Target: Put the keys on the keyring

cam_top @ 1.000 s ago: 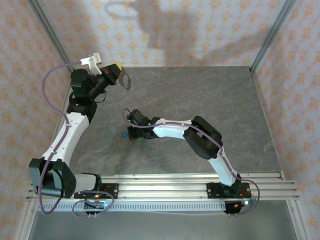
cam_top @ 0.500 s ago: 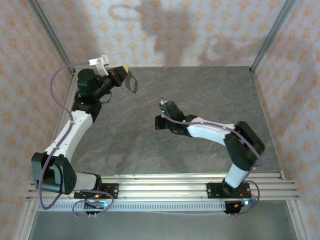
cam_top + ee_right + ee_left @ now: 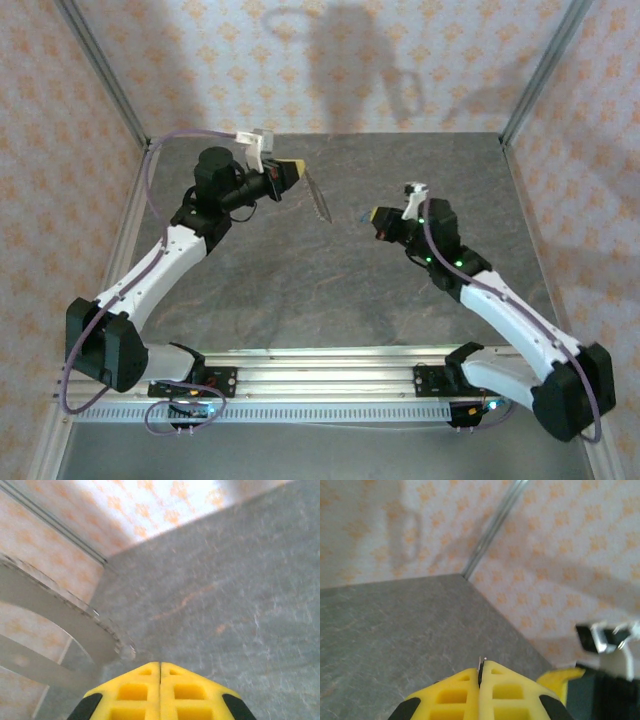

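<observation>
My left gripper (image 3: 297,170) is raised over the table's far left and is shut on the keyring (image 3: 319,198), a thin pale loop that hangs edge-on from its yellow tips. In the left wrist view a sliver of the keyring's metal (image 3: 480,661) sticks out between the closed fingers (image 3: 455,692). My right gripper (image 3: 376,214) hovers a short way to the right of the loop, pointing at it, fingers shut. A tiny bluish speck at its tip looks like the key (image 3: 362,214). In the right wrist view the keyring (image 3: 75,625) is a blurred grey arc left of the closed fingers (image 3: 190,690).
The grey stone-patterned table (image 3: 330,290) lies below both raised grippers. Patterned walls and metal corner posts (image 3: 535,70) close it in at the back and sides. An aluminium rail (image 3: 330,365) with the arm bases runs along the near edge.
The right gripper has lifted from the table's left-middle, where the blue key lay, and swung right and up. The left gripper has carried the keyring to the right, towards it.
</observation>
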